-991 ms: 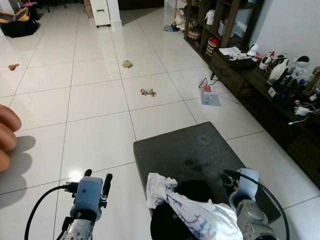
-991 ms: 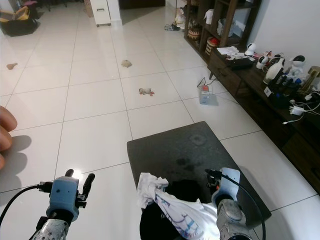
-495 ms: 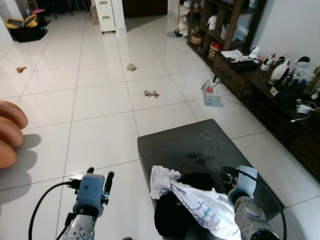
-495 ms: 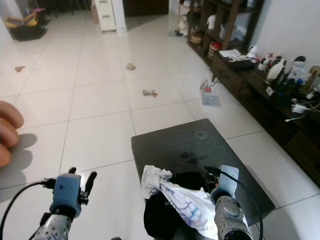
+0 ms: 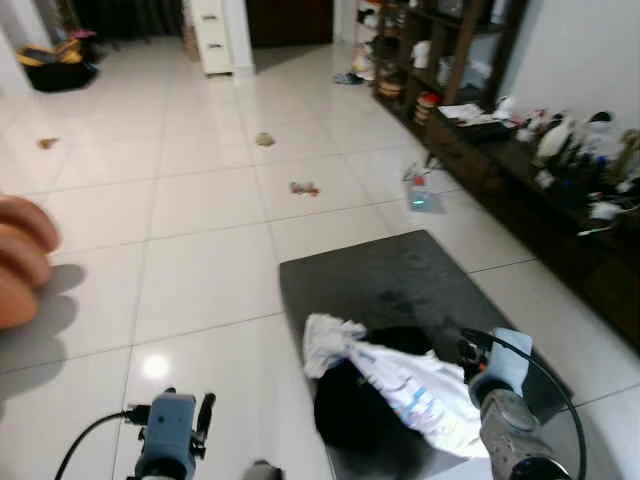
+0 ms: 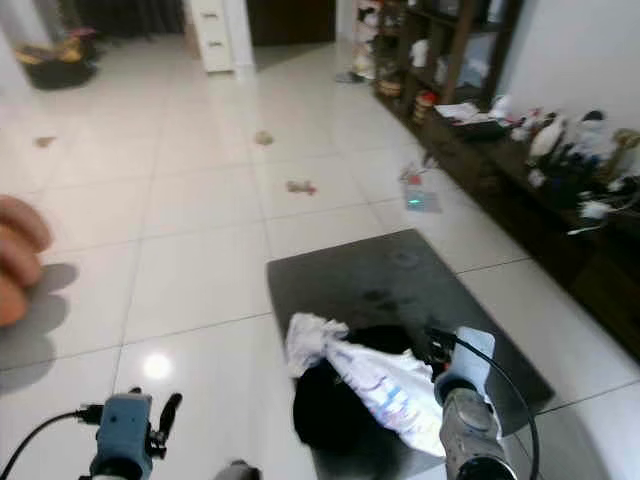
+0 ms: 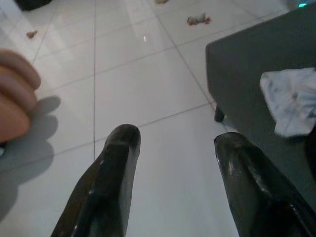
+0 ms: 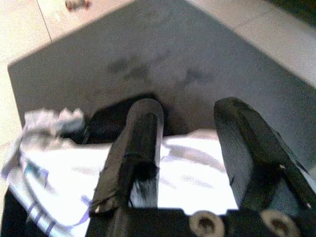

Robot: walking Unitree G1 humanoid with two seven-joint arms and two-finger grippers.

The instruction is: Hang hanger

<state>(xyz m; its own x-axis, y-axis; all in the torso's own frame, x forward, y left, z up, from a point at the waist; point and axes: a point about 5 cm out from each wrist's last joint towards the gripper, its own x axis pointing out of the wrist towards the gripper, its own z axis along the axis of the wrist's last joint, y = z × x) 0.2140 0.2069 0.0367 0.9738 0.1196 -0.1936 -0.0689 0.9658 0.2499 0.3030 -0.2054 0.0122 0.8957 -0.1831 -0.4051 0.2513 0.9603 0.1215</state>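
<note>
Hanger cannot be told apart from the white cloth (image 5: pixel 410 385) and black cloth (image 5: pixel 345 410) bundled on the grey ottoman (image 5: pixel 380 275), seen from the head. In the left wrist view, the left gripper (image 7: pixel 175 138) is spread wide over floor tiles, holding nothing. In the right wrist view, the right gripper (image 8: pixel 190 111) is parted above the white cloth.

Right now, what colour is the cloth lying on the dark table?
White with faint blue markings, cloth beside something black; clearest in the right eye view.

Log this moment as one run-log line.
right gripper: open, over white garment on dark ottoman | left gripper: open, idle over floor tiles | hanger: not seen
</note>
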